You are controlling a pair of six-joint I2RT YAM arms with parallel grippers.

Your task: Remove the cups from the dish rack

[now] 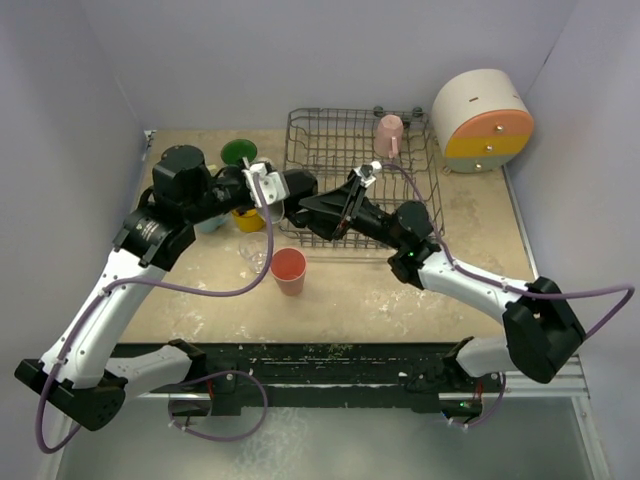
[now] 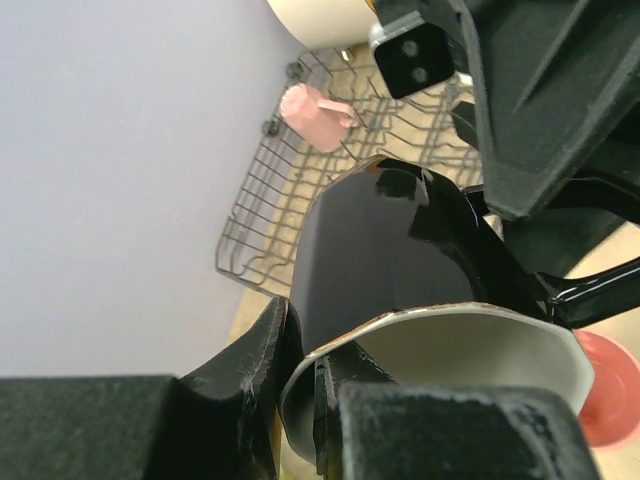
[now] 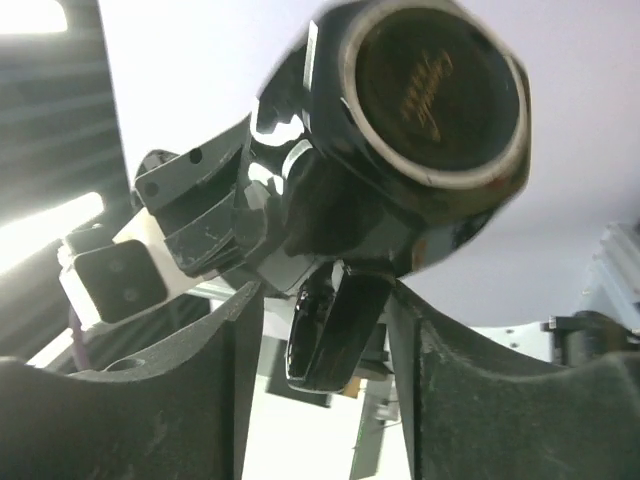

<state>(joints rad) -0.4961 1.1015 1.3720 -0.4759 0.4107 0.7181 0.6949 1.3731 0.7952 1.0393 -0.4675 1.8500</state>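
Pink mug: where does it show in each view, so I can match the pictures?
Top external: pink mug in the dish rack, far side, right of centre.
Left wrist: top centre, lying in the rack beyond the black mug.
Right wrist: not in it.
Shared landmark: the dish rack, in top external and left wrist.

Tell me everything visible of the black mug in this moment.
The black mug is glossy, ceramic-looking, pale inside, with a lighter ring around its printed base. It is tipped sideways in the air at the left edge of the dish rack. The left gripper pinches its rim between its fingers; its handle lies between the parted fingers of the right gripper.
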